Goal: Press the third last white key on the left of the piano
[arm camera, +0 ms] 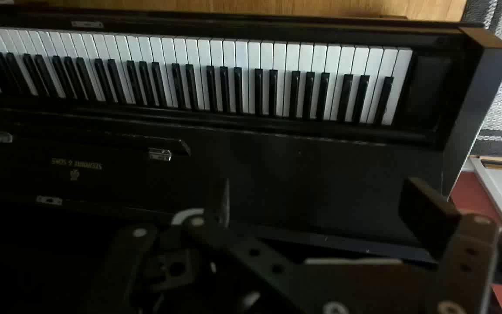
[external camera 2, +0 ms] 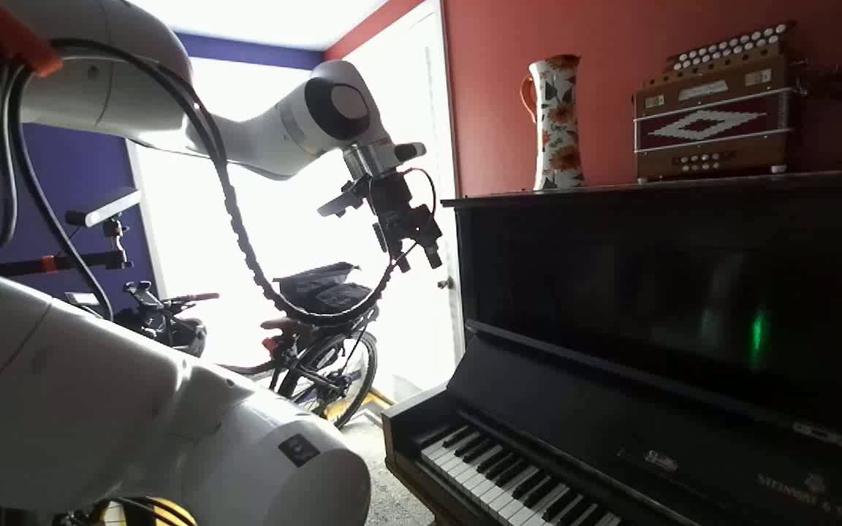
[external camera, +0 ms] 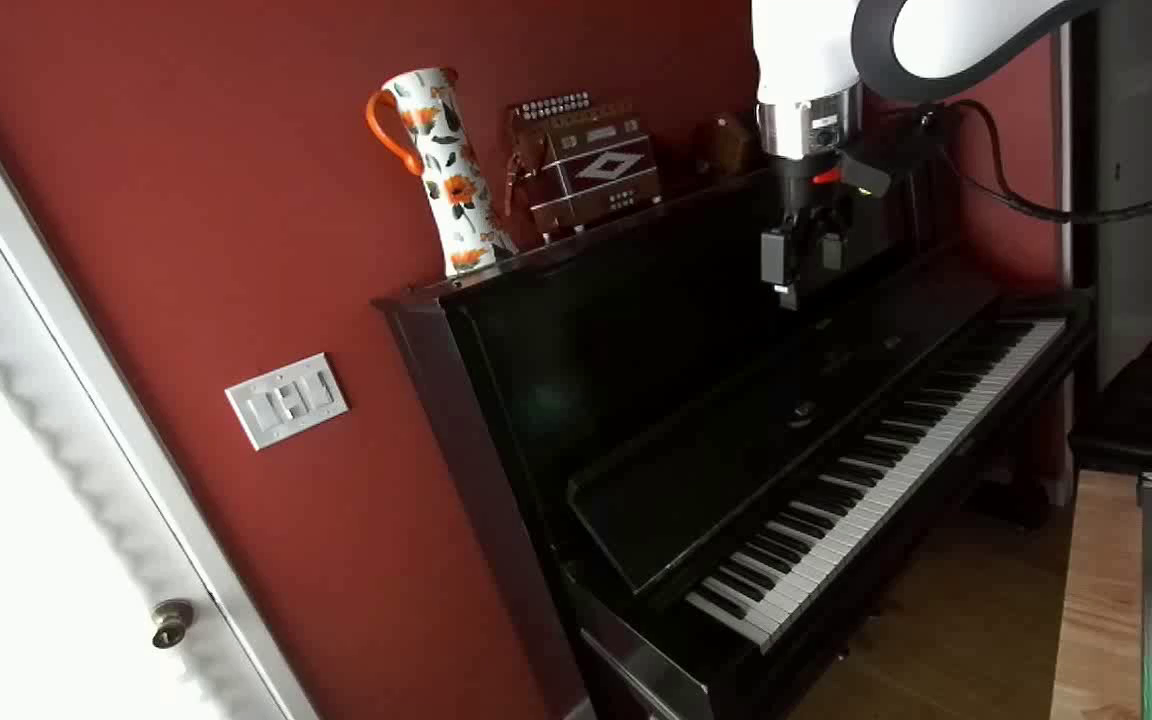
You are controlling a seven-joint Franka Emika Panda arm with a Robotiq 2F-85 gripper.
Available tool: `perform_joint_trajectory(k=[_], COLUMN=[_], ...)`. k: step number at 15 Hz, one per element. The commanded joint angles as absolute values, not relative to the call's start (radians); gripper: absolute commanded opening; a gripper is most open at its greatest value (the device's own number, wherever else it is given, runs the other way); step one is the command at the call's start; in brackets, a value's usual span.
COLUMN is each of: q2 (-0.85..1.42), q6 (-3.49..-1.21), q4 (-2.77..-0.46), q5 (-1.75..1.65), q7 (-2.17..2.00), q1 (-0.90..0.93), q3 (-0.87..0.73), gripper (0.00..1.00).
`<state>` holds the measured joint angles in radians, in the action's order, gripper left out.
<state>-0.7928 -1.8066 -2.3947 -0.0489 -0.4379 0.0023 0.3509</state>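
Observation:
The glossy black upright piano (external camera: pixel 626 400) stands against the red wall; it also shows in an exterior view (external camera 2: pixel 596 277). Its row of white and black keys runs across the top of the wrist view (arm camera: pixel 242 56), which stands upside down. The piano's left end is at the right there, and the third white key from that end (arm camera: pixel 374 65) is in plain sight. My gripper (external camera: pixel 804 268) is high above the keys, apart from them, near the upper panel's height. It also shows in an exterior view (external camera 2: pixel 419 259). In the wrist view its fingers (arm camera: pixel 320 200) are wide apart with nothing between them.
A flowered vase (external camera: pixel 446 170) and a button accordion (external camera: pixel 601 165) stand on the piano's top. The piano's raised end block (arm camera: pixel 473 78) borders the last keys. A cable loop (external camera 2: pixel 245 248) hangs from the arm. A bicycle (external camera 2: pixel 333 372) stands by the bright door.

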Motion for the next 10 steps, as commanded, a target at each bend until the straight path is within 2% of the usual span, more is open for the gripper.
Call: perform_joint_trajectory(k=[1, 5, 10], q2=[-0.788, -0.788, -0.631], q6=[-1.805, -1.805, -1.956], q4=[-2.393, -2.393, -2.470], q5=[-0.059, -0.059, 0.072], q7=[-0.447, -0.447, -0.417], q1=[0.019, 0.019, 0.125], q3=[0.340, 0.340, 0.385], gripper=[1.00, 1.00, 1.00])
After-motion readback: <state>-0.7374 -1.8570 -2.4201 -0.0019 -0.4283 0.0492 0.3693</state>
